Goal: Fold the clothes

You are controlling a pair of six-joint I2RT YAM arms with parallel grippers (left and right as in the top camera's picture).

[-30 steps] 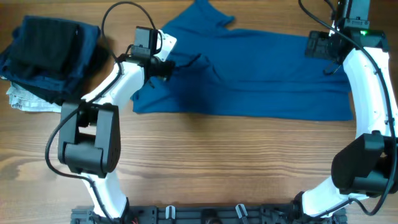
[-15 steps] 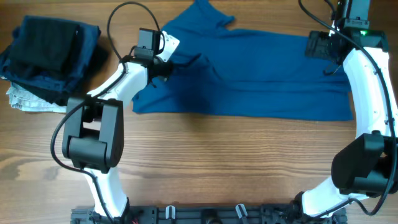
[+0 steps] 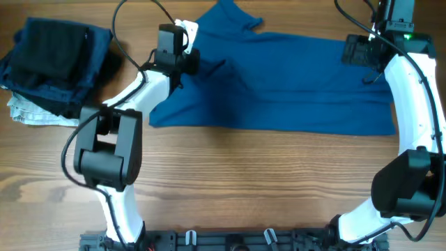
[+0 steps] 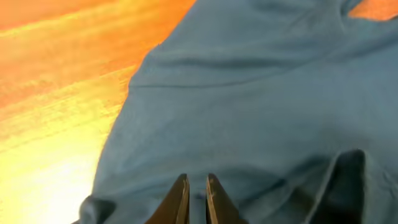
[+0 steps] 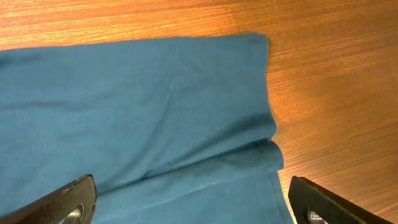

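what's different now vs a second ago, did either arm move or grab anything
The left gripper moved toward the far edge of the table, over the sleeve end of the blue T-shirt, with its fingers close together. No fabric was visibly lifted or let go. The right gripper stayed open over the shirt's other end. The shirt and the dark folded garments did not shift.

Bare table [image 3: 279,181] lies open before the T-shirt [image 3: 293,84]; a seemingly stacked pile [image 3: 56,56] blocks the left.

Robot lab; two-armed wooden table [image 3: 244,188]
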